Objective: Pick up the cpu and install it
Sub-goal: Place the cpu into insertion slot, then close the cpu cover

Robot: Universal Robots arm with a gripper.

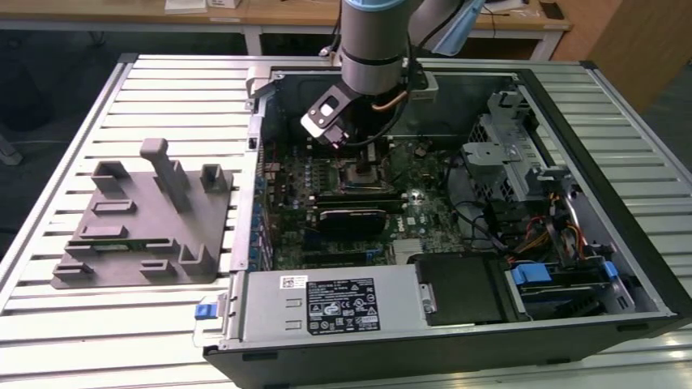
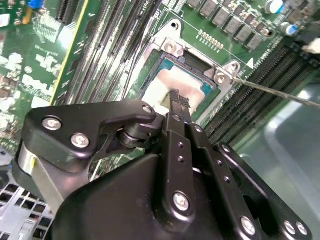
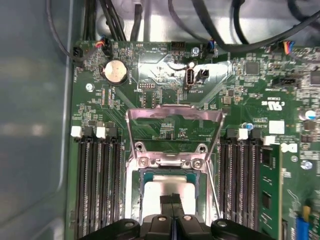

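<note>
The cpu [image 2: 192,80], a flat square chip with a shiny silver-grey top, lies in the black socket on the motherboard inside the open computer case [image 1: 605,267]; it also shows in the first wrist view [image 3: 155,192]. My gripper [image 2: 178,100] hangs directly over its middle, fingers shut together with nothing between them. I cannot tell whether the tips touch the chip or hover just above it. The first wrist view has the gripper [image 3: 172,200] over the chip's near half. Seen from the exterior view, the gripper [image 1: 348,150] reaches down into the case and hides part of the socket.
The socket's metal load plate [image 3: 172,114] stands swung open and its thin lever [image 2: 280,94] sticks out sideways. Memory slots [image 3: 97,185] flank the socket. A grey fixture tray [image 1: 146,219] sits at the exterior view's left; the power supply [image 1: 335,304] and drive cage [image 1: 508,154] crowd the case.
</note>
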